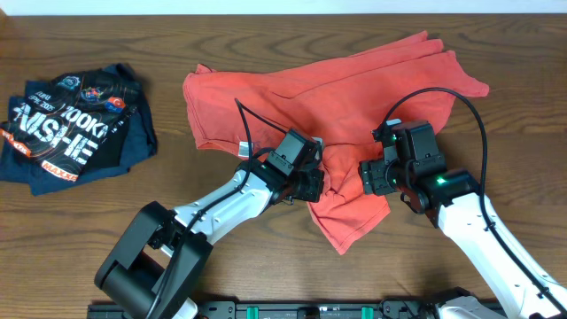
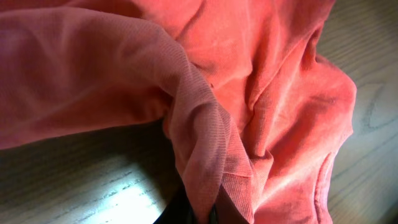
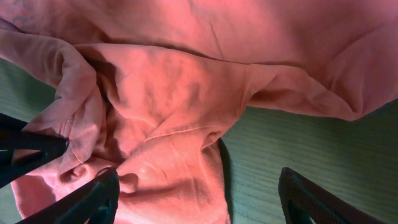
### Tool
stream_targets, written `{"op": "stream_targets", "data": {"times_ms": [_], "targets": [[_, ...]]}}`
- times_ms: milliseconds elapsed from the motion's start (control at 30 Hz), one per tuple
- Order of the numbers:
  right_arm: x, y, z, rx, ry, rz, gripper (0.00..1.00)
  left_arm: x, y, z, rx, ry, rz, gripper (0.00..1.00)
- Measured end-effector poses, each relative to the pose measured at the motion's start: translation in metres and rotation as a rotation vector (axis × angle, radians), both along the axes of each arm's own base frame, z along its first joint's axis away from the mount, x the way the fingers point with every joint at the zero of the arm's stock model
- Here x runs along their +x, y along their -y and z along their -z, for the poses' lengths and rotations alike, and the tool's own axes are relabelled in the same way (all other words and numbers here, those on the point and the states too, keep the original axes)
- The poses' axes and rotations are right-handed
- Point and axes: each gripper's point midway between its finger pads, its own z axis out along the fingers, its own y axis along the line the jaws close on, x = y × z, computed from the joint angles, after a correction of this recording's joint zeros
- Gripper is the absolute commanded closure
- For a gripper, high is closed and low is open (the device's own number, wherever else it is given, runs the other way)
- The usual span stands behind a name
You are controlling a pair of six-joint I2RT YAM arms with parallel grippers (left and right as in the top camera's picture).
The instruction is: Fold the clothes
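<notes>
At the centre of the wooden table (image 1: 53, 257), the crumpled coral-red cotton T-shirt (image 1: 337, 97) lies with a near fold clenched in the left gripper (image 1: 310, 183), apparently for spreading, the right gripper (image 1: 368, 175) poised open alongside.

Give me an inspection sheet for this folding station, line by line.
Surface: wooden table, dark brown grain.
Job's things: coral-red T-shirt, crumpled and unfolded, small faint print showing.
Clutter: dark printed garment, bunched at the table's left side, apart from the shirt.
Grippers: left tool shut on a fold of the T-shirt; right tool open at the shirt's lower flap.
Cables: black cable crosses the shirt by the left arm; second cable arcs over the right arm.
Surroundings: black rail along the near edge.
</notes>
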Motion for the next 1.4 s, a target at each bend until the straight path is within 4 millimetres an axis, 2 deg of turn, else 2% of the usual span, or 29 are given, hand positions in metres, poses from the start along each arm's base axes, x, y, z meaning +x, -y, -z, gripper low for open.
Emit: {"op": "stream_targets", "data": {"times_ms": [33, 133, 233, 333, 467, 600, 733, 833, 1000, 1200, 1400], "targets": [[0.0, 0.0, 0.0, -0.001, -0.001, 0.0, 0.25, -0.001, 0.0, 0.0, -0.003, -0.004, 0.003, 0.94], [-0.002, 0.006, 0.003, -0.023, -0.016, 0.034, 0.23, -0.007, -0.003, -0.003, -0.001, -0.03, 0.006, 0.94], [-0.003, 0.018, 0.005, -0.054, -0.024, 0.105, 0.2, -0.012, -0.021, -0.016, 0.011, -0.058, -0.025, 0.94], [0.001, 0.032, 0.005, -0.073, -0.019, 0.171, 0.18, -0.009, -0.057, -0.037, 0.038, -0.073, -0.115, 0.94], [0.011, 0.057, 0.002, -0.089, 0.006, 0.268, 0.18, 0.003, -0.125, -0.06, 0.097, -0.061, -0.311, 0.94], [0.023, 0.081, -0.004, -0.088, 0.05, 0.356, 0.17, 0.013, -0.176, -0.068, 0.14, -0.049, -0.474, 0.94], [0.03, 0.103, -0.007, -0.085, 0.075, 0.431, 0.16, 0.019, -0.209, -0.066, 0.168, -0.061, -0.58, 0.94], [0.031, 0.114, -0.005, -0.091, 0.069, 0.465, 0.16, 0.022, -0.221, -0.065, 0.179, -0.058, -0.611, 0.94], [0.037, 0.14, 0.012, -0.125, 0.041, 0.543, 0.17, 0.021, -0.243, -0.063, 0.232, -0.057, -0.666, 0.94], [0.071, 0.166, 0.03, -0.123, 0.11, 0.618, 0.15, 0.022, -0.253, -0.062, 0.265, -0.048, -0.685, 0.94], [0.111, 0.166, 0.038, -0.073, 0.23, 0.613, 0.18, 0.022, -0.254, -0.062, 0.272, -0.045, -0.684, 0.94]]}}
